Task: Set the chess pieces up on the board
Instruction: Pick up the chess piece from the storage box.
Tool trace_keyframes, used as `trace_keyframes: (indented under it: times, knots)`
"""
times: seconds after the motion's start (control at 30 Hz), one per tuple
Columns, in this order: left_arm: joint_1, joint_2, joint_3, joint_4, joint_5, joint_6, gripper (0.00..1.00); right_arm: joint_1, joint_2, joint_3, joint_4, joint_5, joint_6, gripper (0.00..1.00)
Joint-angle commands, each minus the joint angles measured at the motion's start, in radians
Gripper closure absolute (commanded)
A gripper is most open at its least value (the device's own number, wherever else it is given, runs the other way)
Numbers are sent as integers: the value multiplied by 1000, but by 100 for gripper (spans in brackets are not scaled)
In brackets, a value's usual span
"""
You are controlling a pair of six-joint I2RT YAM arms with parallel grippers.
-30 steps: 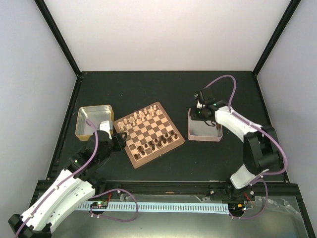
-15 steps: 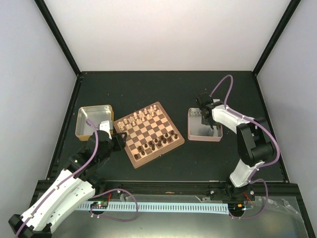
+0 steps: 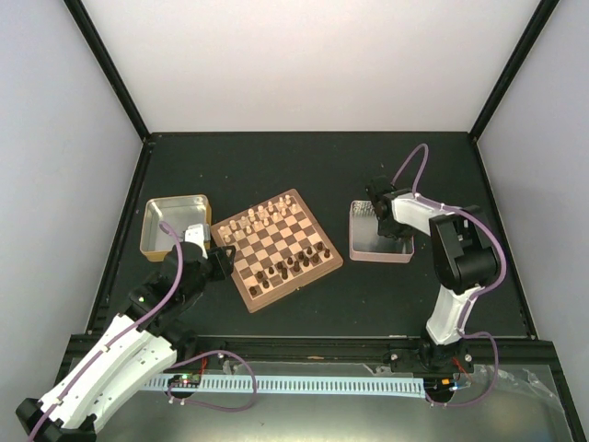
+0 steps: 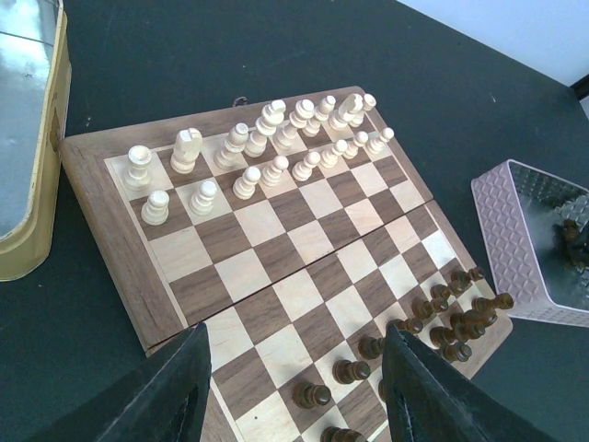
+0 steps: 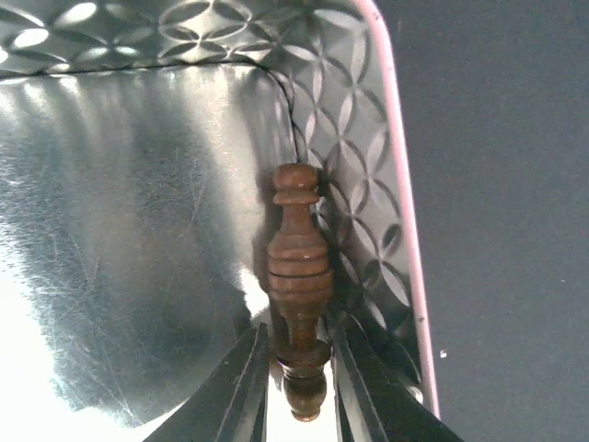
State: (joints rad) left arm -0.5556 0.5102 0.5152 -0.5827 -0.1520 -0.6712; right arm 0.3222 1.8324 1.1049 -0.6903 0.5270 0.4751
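Your right tool (image 5: 299,387) narrow, straddling one end of dark piece (image 5: 298,258) lying beside tin (image 5: 368,230) wall; firm grip unclear. Lift may scrape wall, tip piece out. Left tool (image 4: 294,387) wide, empty, over board (image 4: 101,221) edge; could topple pawns (image 4: 351,371).

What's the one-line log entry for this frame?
right gripper: slightly open around dark chess piece in pink tin | left gripper: open over board

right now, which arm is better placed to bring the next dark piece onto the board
Right. The right gripper straddles one end of a dark piece inside the pink-sided tin. The left gripper hangs open and empty over the board's edge, away from that tin.
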Motion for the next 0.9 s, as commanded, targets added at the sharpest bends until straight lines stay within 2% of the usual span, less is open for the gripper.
trace_keyframes:
  times: [0.0, 0.17, 0.27, 0.43, 0.53, 0.6, 0.77, 0.87]
  knots:
    - [10, -1, 5, 15, 8, 16, 47, -21, 8, 18, 34, -57, -18, 80]
    - [11, 7, 7, 16, 9, 20, 47, -44, -13, -8, 79, -200, -30, 83]
    - [11, 9, 8, 15, 9, 20, 47, -49, -30, -19, 98, -224, -26, 83]
    - [12, 14, 11, 18, 11, 19, 47, -61, -8, -13, 102, -229, 11, 75]
    - [13, 15, 12, 22, 13, 19, 47, -75, -10, -19, 110, -258, 38, 74]
    - [13, 15, 14, 22, 15, 19, 47, -80, -9, -18, 110, -273, 47, 77]
    - [15, 14, 22, 15, 15, 22, 47, -86, -19, -33, 124, -347, 50, 91]
    - [15, 12, 25, 16, 18, 25, 47, -86, -61, -54, 157, -369, 43, 93]
